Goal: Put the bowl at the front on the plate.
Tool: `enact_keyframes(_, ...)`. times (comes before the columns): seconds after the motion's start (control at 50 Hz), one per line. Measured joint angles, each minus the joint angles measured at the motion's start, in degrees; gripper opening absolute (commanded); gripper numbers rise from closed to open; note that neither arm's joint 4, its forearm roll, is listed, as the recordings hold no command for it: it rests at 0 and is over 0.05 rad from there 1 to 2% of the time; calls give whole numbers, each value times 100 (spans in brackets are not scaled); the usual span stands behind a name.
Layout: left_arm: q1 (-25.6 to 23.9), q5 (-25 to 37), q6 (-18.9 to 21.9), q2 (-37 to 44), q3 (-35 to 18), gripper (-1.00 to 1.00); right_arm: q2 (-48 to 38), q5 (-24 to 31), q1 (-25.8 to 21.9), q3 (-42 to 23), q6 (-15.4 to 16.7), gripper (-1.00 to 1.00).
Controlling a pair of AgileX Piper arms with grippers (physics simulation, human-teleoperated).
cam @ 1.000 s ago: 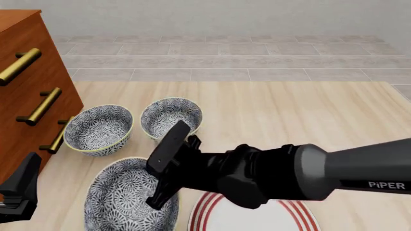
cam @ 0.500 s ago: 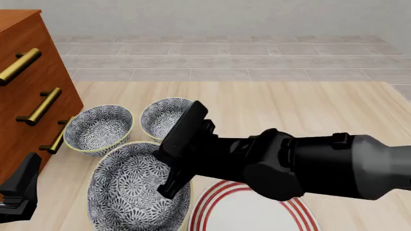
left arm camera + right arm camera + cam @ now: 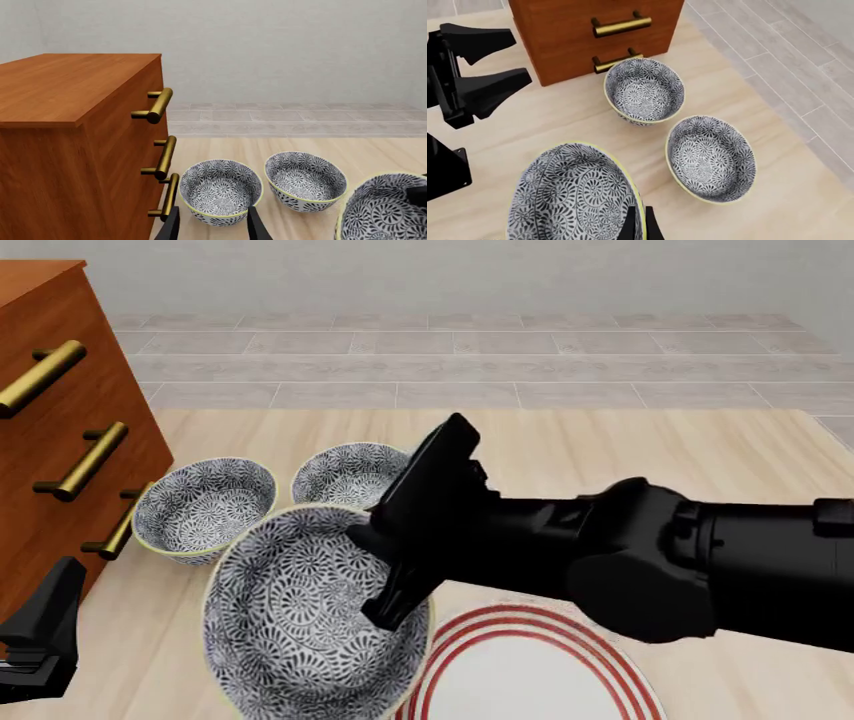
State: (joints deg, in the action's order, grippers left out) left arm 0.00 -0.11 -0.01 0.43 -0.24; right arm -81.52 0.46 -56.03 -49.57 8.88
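Note:
The bowl point(image 3: 300, 610), dark floral with a yellow-green rim, hangs tilted above the table, its right rim pinched in my right gripper point(image 3: 390, 608). In the right wrist view the bowl point(image 3: 570, 197) fills the space just before the shut fingers point(image 3: 629, 225). The bowl point(image 3: 385, 210) also shows at the edge of the left wrist view. The white plate point(image 3: 534, 672) with red rings lies just right of and below the bowl, partly under my right arm. My left gripper point(image 3: 40, 635) rests open and empty at the front left, seen as the left gripper point(image 3: 213, 229) facing the rear bowls.
Two more floral bowls point(image 3: 204, 508) point(image 3: 344, 480) stand side by side behind the held one. A wooden dresser point(image 3: 60, 430) with brass handles borders the table's left. A tiled floor lies beyond the far table edge.
My right gripper has risen with the bowl and shifted back and right; the bowl now sits higher and more tilted beside the plate. The left arm has not moved.

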Motion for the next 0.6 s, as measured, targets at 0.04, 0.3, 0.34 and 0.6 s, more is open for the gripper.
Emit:
enact_keyframes(0.04, 0, 0, 0, 0, 0, 100, 46, 16, 33, 26, -3, -100)
enact_keyframes(0.3, 0, 0, 0, 0, 0, 100, 311, 32, 229, 271, -96, -100)
enact_keyframes(0.34, 0, 0, 0, 0, 0, 100, 353, 27, 255, 320, -116, -100)
enact_keyframes(0.6, 0, 0, 0, 0, 0, 100, 617, -16, 399, 634, -248, -100)
